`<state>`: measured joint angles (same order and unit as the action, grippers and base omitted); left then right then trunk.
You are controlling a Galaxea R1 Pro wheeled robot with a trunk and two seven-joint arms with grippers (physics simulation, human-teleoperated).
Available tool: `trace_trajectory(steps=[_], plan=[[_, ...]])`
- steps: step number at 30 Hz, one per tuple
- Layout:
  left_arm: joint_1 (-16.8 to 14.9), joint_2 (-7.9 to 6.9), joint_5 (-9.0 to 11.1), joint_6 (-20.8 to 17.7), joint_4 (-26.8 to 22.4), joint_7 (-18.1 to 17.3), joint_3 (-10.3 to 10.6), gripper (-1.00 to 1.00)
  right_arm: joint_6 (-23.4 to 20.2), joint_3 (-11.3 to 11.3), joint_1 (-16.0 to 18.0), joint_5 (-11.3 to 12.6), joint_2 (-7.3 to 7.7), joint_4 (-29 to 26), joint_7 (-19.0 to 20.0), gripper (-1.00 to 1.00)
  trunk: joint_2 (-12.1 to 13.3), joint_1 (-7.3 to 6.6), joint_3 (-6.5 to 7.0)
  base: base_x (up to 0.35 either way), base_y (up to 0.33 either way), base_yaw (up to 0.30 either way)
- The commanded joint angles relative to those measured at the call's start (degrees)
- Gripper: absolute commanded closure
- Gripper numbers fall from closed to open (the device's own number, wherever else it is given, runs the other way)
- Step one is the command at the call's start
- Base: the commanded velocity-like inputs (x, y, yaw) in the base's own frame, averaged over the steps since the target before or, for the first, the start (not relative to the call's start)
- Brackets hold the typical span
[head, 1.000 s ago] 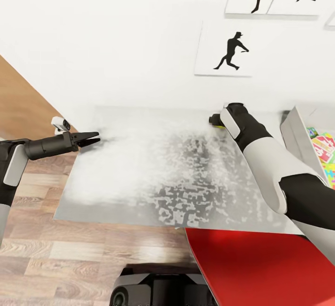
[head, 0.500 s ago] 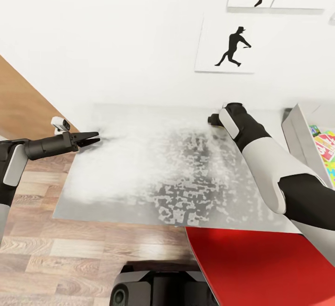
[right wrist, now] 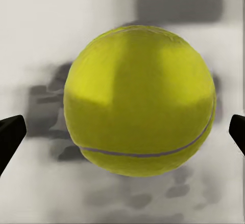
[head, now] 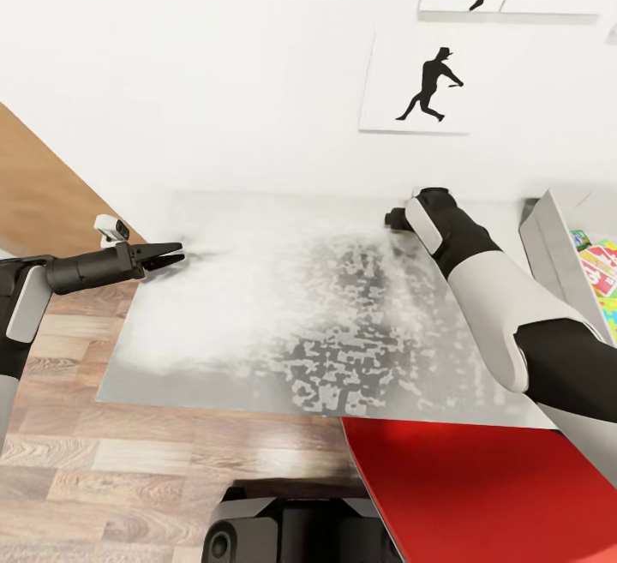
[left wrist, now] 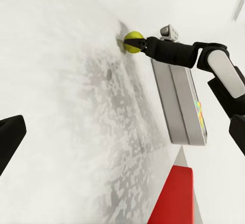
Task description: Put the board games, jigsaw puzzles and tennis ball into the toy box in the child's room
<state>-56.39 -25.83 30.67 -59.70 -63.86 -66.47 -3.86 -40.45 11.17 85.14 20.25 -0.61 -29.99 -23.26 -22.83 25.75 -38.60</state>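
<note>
The right arm reaches across the table [head: 283,323] toward its far edge by the white wall, and the right gripper [left wrist: 133,43] sits at the tennis ball [right wrist: 139,100] there. In the left wrist view the ball [left wrist: 133,36] lies on the table top close to the wall, with the dark fingers reaching around it; in the right wrist view it sits between the two fingertips [right wrist: 10,134], which stand spread wide at either side with clear gaps to the ball, so the claw is apart and not clamped. In the head view the ball is hidden behind the right wrist. The toy box [head: 548,246] stands on the table just right of the right arm, its grey flared wall facing the arm, and a colourful printed game box [head: 600,272] lies inside it with a mosaic puzzle [head: 610,319] edge showing near it. The left gripper [head: 164,255] hovers at the table's left end, well apart from the ball, its fingers spread apart with nothing between them. A red chair [head: 480,486] seat sits at the near right edge of the table, and black silhouette pictures [head: 424,83] hang on the wall above. Wood-plank floor [head: 128,460] shows near left
</note>
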Motion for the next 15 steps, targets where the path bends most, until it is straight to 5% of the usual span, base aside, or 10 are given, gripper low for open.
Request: trace_trajectory(steps=[1, 15], plan=[[-0.04, -0.01, 0.00, -0.30, 0.00, -0.15, -0.01, -1.00, -0.15, 0.35, 0.06, 0.59, 0.05, -0.10, -0.52, -1.00, -0.09, 0.03, -0.08, 0.000, 0.000, 0.000], [-0.04, 0.05, 0.00, -0.30, -0.03, -0.17, -0.01, -1.00, -1.52, 0.35, 1.03, 0.32, -0.01, -1.73, -0.67, -1.00, -0.09, 0.03, -0.09, 0.000, 0.000, 0.000]])
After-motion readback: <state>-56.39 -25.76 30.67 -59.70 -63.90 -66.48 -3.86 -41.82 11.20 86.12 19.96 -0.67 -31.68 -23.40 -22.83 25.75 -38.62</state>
